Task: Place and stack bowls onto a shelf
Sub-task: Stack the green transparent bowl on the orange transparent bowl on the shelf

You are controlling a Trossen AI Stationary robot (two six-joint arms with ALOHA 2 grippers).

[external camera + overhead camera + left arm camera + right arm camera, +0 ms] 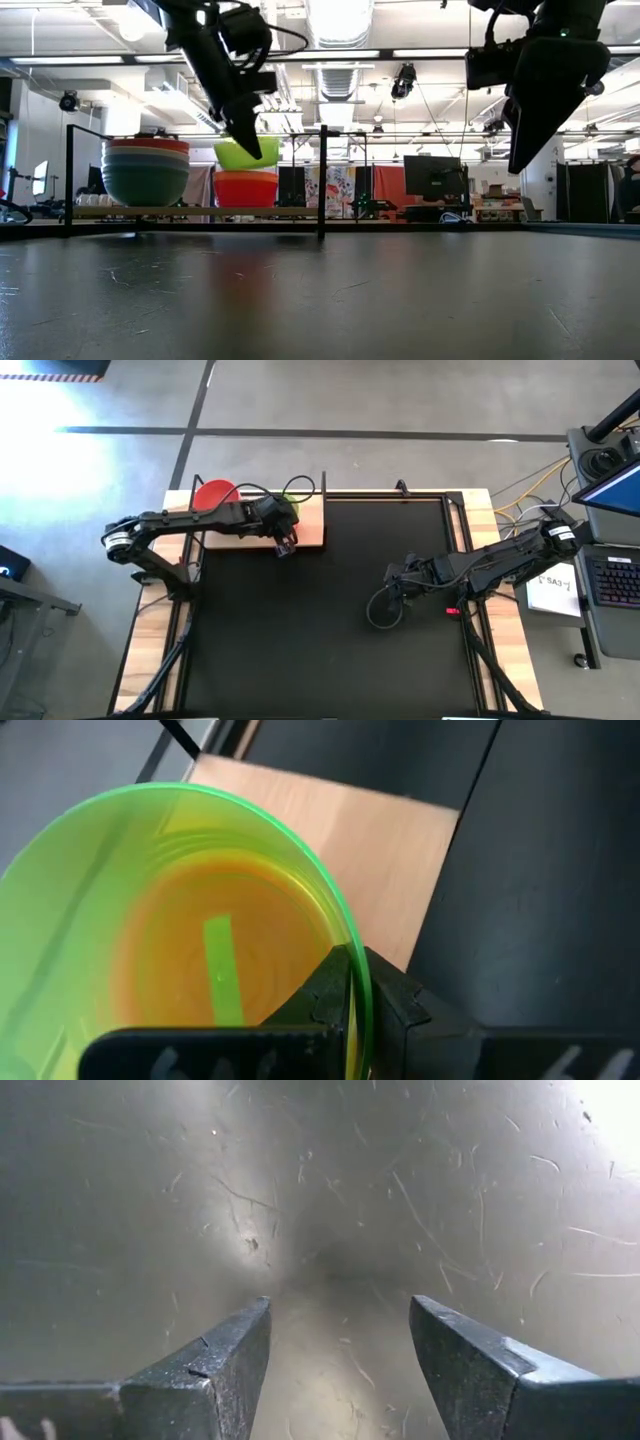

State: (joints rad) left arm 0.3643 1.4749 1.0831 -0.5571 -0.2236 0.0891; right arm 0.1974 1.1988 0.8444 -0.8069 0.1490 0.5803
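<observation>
The wooden shelf (312,525) (200,212) stands at the table's far left. My left gripper (283,525) (250,140) (355,1010) is above it, shut on a translucent green bowl (240,154) (180,920) (295,510). That bowl sits directly over an orange-red bowl (245,188) resting on the board. A nested stack of bowls (145,170), red rim on top (215,493), stands to its left. My right gripper (395,575) (520,150) (340,1340) hangs open above the black table, holding nothing. My left gripper pinches the green bowl's rim (350,960), one finger (320,990) inside the bowl and one (395,995) outside its wall. It comes from above, slanting down. The bowl sits upright over the orange-red bowl; whether it rests in it, I cannot tell.
Thin black frame posts (322,180) (68,175) rise at the shelf's ends. The black table top (330,620) stretches between the two arms. A loop of cable (385,605) hangs by the right arm. A laptop and papers (560,585) lie off the table's right side.
</observation>
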